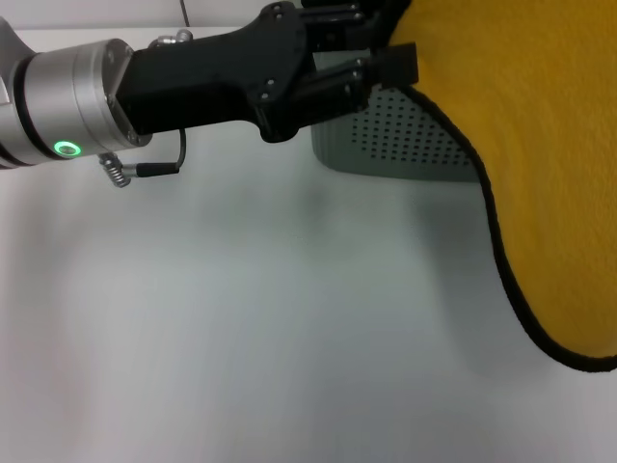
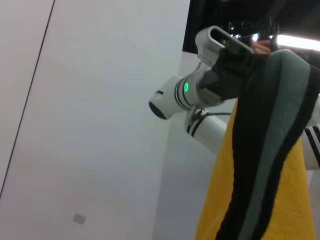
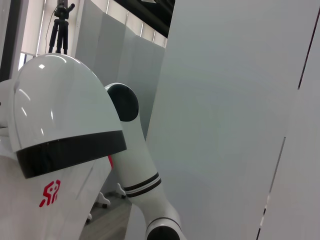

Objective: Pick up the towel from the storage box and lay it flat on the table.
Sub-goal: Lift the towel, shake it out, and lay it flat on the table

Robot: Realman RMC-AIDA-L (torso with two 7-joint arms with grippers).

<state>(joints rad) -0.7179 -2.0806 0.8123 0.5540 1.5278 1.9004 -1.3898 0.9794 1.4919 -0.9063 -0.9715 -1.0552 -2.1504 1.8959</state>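
Observation:
The towel hangs in the air at the right of the head view, its yellow face toward me, black edging along its curved lower edge. My left gripper is part open at its upper left edge, just in front of the storage box, whose dotted wall shows behind. The white table lies below. In the left wrist view the towel hangs folded, grey-teal and yellow, and my right gripper is closed on its top edge. The head view does not show the right arm.
A thin cable and small spring hang from the left arm's wrist. The right wrist view shows my white head, a shoulder joint and grey wall panels. White tabletop stretches to the left and front of the box.

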